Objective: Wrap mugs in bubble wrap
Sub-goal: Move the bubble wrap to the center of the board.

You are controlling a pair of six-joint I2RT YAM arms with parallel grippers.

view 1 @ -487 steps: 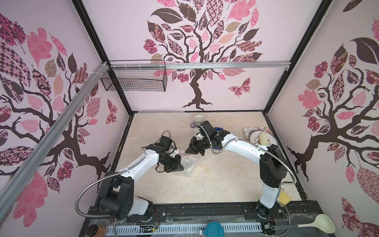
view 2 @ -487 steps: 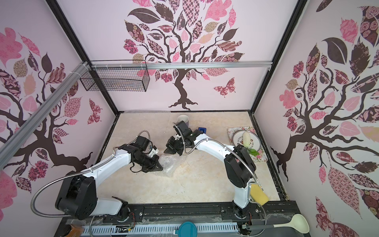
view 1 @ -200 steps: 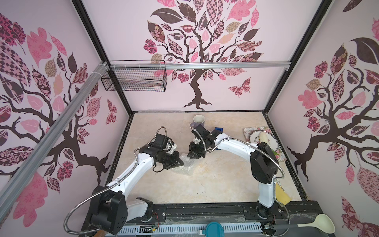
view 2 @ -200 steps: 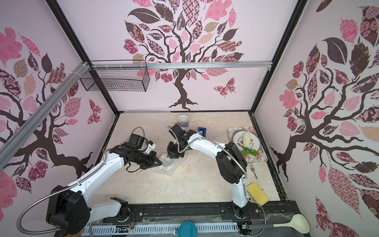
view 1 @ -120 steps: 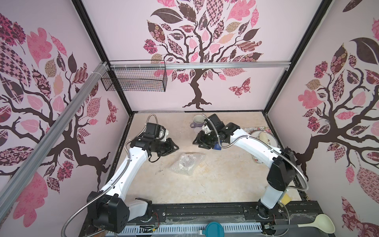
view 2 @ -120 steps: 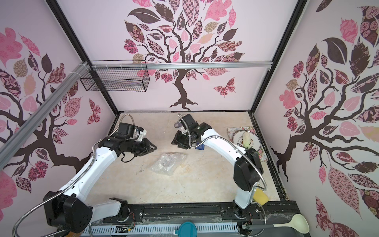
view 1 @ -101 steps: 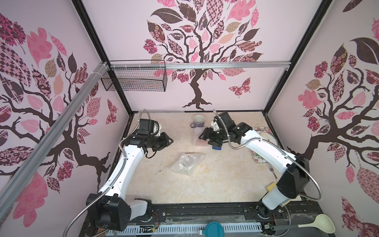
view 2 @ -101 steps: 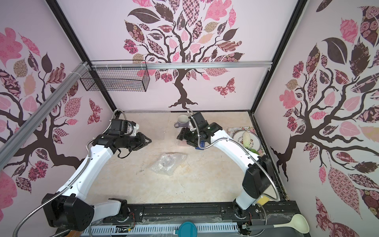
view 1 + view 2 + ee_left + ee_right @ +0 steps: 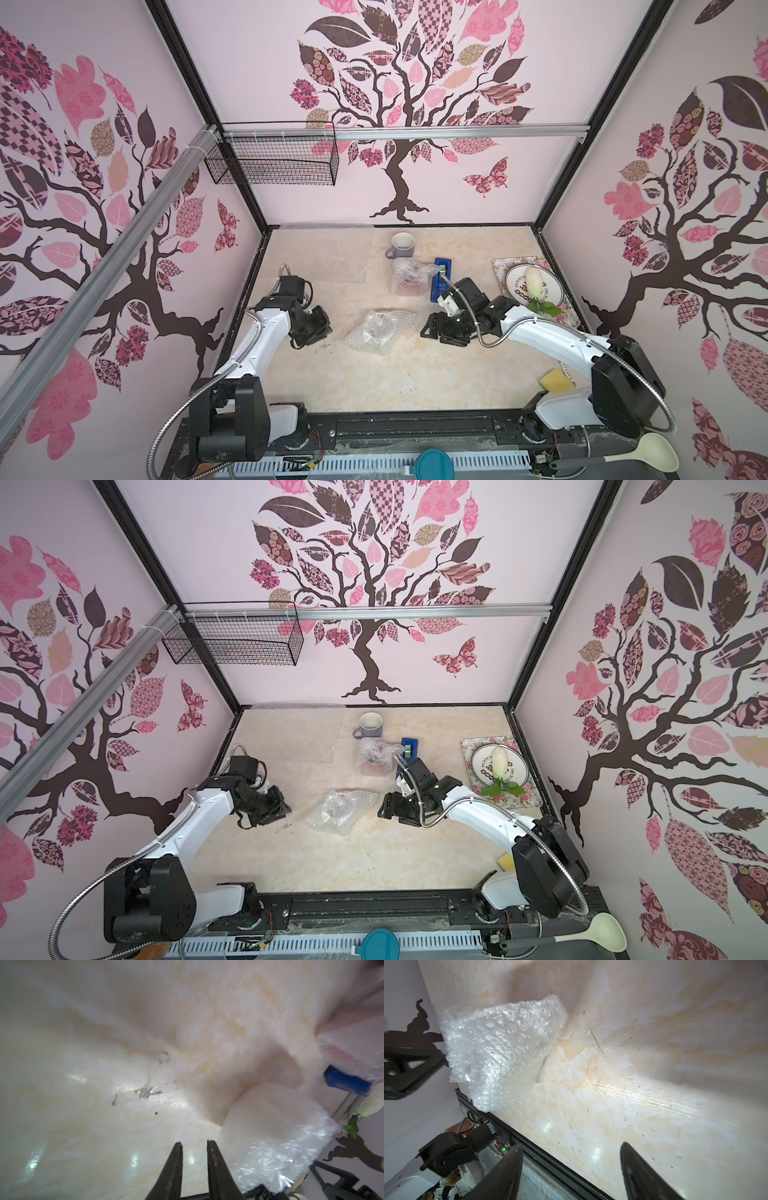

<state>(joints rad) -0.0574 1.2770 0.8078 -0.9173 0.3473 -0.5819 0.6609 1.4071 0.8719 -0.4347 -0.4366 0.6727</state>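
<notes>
1. Both arms have let go of the middle bundle (image 9: 380, 332) of bubble wrap. A second ago both sets of fingers were on it. They then swung off toward the back and have now come down again on either side of it, near but not touching.
2. The left gripper (image 9: 194, 1142) has its fingers set to a narrow gap with nothing between them. The right gripper (image 9: 571, 1147) has its fingers wide and empty.
3. The bundle lies alone in the middle of the surface (image 9: 374, 382) and keeps its shape unheld (what is inside is too blurred to name). That wrap looks done, or nearly so.
4. A second bundle (image 9: 409, 278), with red showing through, sits just beside the blue tape dispenser (image 9: 440, 278).
5. The lavender mug (image 9: 402, 245) stands bare near the back, with a flat sheet (image 9: 332, 259) of bubble wrap lying near it. That pair is probably what remains.
</notes>
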